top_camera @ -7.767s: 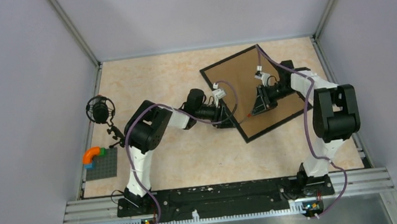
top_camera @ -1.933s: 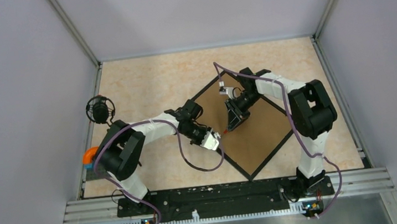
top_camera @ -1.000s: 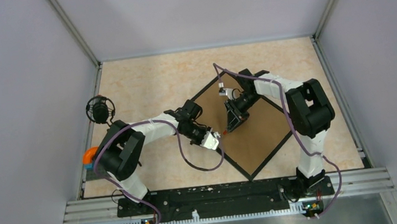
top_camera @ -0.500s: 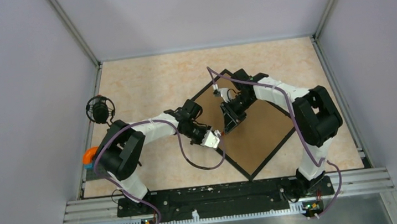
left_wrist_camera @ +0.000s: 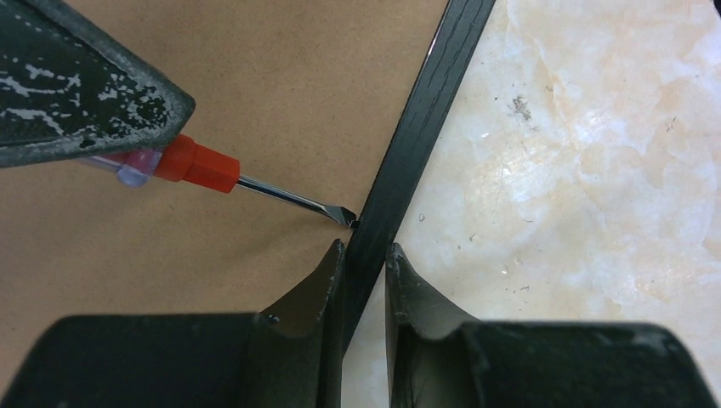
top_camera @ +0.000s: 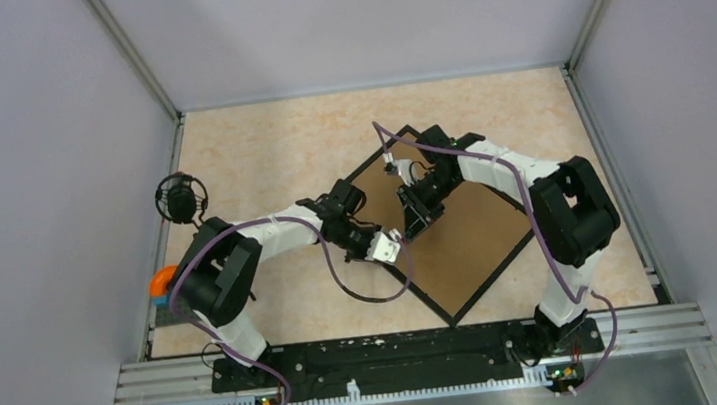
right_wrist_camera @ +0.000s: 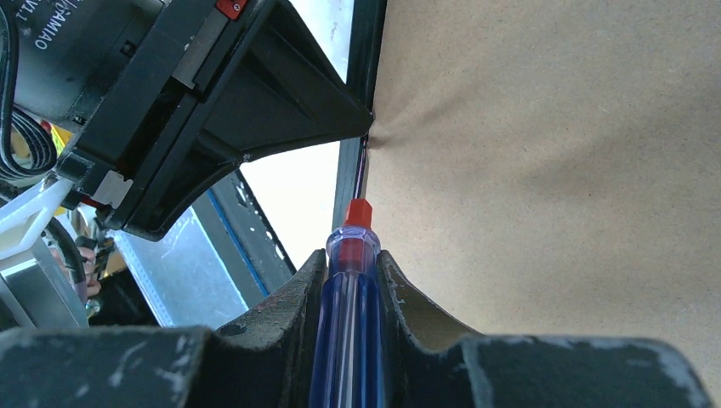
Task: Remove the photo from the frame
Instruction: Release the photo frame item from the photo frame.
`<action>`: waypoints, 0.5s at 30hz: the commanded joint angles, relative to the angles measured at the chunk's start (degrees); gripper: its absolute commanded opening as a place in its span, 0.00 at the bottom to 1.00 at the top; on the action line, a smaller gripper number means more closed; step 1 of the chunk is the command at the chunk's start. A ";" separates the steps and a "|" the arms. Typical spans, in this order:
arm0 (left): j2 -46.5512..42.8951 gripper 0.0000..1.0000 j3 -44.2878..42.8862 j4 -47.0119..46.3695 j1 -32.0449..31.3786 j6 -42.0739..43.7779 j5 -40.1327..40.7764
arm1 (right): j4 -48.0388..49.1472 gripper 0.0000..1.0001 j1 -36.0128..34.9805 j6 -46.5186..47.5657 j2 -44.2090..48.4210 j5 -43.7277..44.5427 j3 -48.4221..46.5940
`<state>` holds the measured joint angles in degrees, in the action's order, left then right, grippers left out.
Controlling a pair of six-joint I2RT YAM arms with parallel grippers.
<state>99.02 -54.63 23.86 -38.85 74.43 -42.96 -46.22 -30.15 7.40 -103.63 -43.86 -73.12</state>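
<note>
The frame [top_camera: 464,287] lies face down as a diamond in mid table, its brown board back [top_camera: 458,227] up. The photo is hidden under the board. My left gripper [top_camera: 393,248] is shut on the frame's black left rim [left_wrist_camera: 408,153], one finger [left_wrist_camera: 323,285] on the board side and one on the table side. My right gripper [top_camera: 415,223] is shut on a blue-handled screwdriver [right_wrist_camera: 349,323] with a red collar [left_wrist_camera: 204,167]. Its tip touches the seam between the board and the rim, just ahead of my left gripper [left_wrist_camera: 364,255].
A grey baseplate [top_camera: 184,299] with an orange and blue piece [top_camera: 164,280] lies at the left edge. A black round device on a stand [top_camera: 180,197] stands behind it. Walls close in the table on three sides.
The frame has turned and come nearer since the oldest frame. In the last second my right gripper has shifted slightly left with the screwdriver, toward the left rim. My left gripper has barely moved.
</note>
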 commanded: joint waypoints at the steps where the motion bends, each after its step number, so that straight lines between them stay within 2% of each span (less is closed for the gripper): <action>1: 5.35 0.07 -0.85 -13.20 -0.53 -6.07 9.68 | -0.26 0.00 -7.81 -2.28 0.04 -19.43 1.65; 15: 6.48 0.00 -2.23 -18.81 -0.59 -15.51 13.69 | 7.27 0.00 -12.19 -10.63 5.25 -11.62 3.72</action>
<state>100.03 -56.40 23.46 -39.00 61.69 -42.11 -43.59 -33.43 3.68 -99.88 -38.35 -71.44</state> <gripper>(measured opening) 0.232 0.220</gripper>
